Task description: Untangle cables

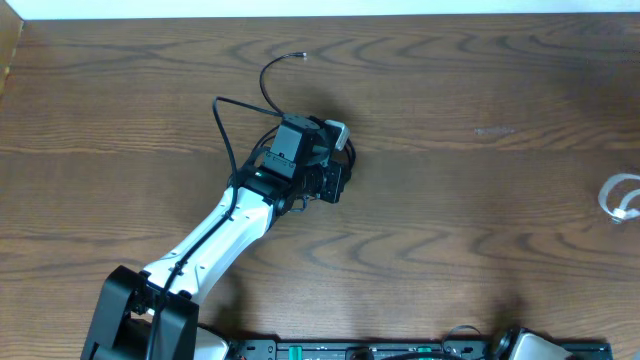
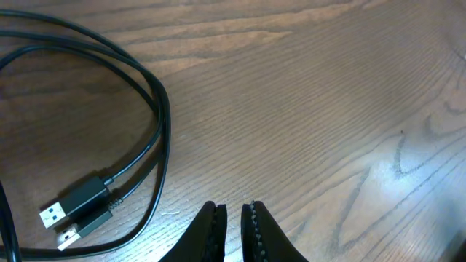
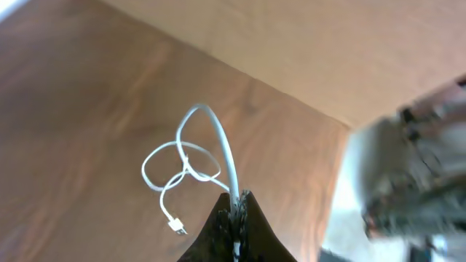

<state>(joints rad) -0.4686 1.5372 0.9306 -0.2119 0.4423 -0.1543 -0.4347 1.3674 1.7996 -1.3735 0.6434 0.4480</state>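
The black cable [image 1: 240, 130] lies in loops on the wooden table beside my left arm, one thin end at the far side [image 1: 300, 55]. In the left wrist view its loops [image 2: 156, 109] and two USB plugs [image 2: 73, 211] lie left of my left gripper [image 2: 234, 211]. That gripper is nearly shut with a narrow gap and holds nothing; it also shows in the overhead view [image 1: 335, 185]. My right gripper [image 3: 237, 200] is shut on the white cable [image 3: 218, 142], which hangs in loops with its plug [image 3: 175, 225] free. The white cable shows at the overhead's right edge [image 1: 620, 195].
The wooden table [image 1: 480, 130] fills the overhead view. A pale wall or board [image 3: 328, 51] and blurred equipment [image 3: 422, 167] stand behind the white cable in the right wrist view. The right arm's base [image 1: 525, 345] sits at the front edge.
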